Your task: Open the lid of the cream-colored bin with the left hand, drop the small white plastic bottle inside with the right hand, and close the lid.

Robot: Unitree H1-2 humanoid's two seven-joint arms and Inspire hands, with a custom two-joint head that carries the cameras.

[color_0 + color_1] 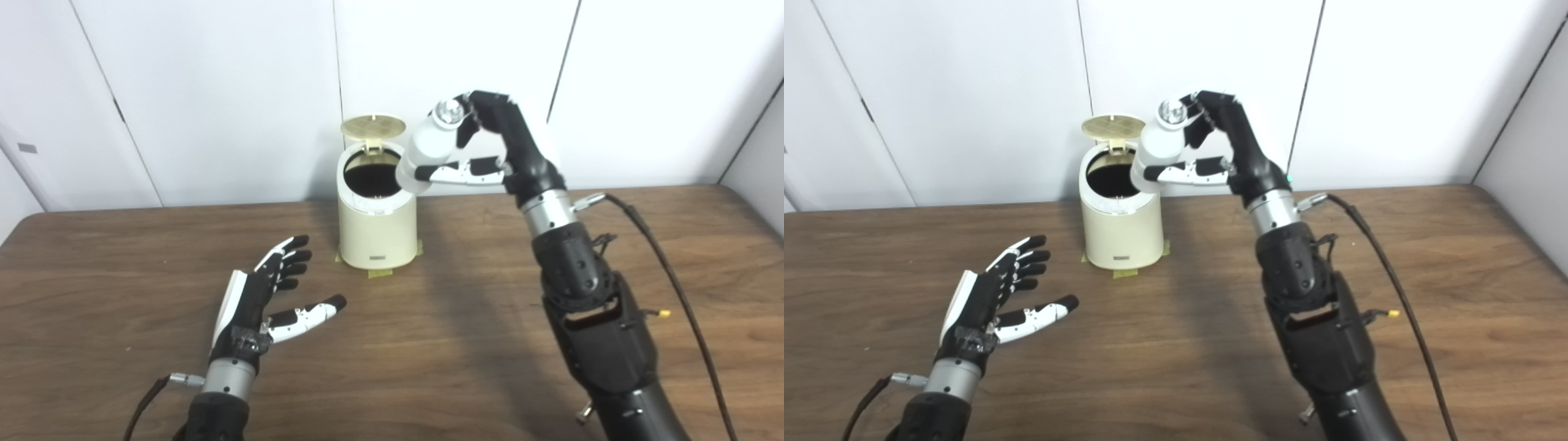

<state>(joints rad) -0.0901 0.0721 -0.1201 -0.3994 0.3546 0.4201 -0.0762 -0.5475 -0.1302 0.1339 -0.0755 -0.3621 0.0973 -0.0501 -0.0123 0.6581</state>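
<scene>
The cream-colored bin [376, 229] stands on the table at the back centre, taped down at its base. Its round lid [373, 127] stands open and upright behind the dark opening [370, 174]. My right hand [484, 150] is shut on the small white plastic bottle [429, 150] and holds it tilted just above the bin's right rim, cap up. My left hand [269, 300] is open and empty, palm facing right, low over the table to the front left of the bin. In the right eye view the bottle [1157, 153] overlaps the bin's opening edge.
The brown wooden table [429, 343] spreads across the view. White wall panels stand close behind the bin. A black cable [667, 275] runs from my right wrist across the table's right side.
</scene>
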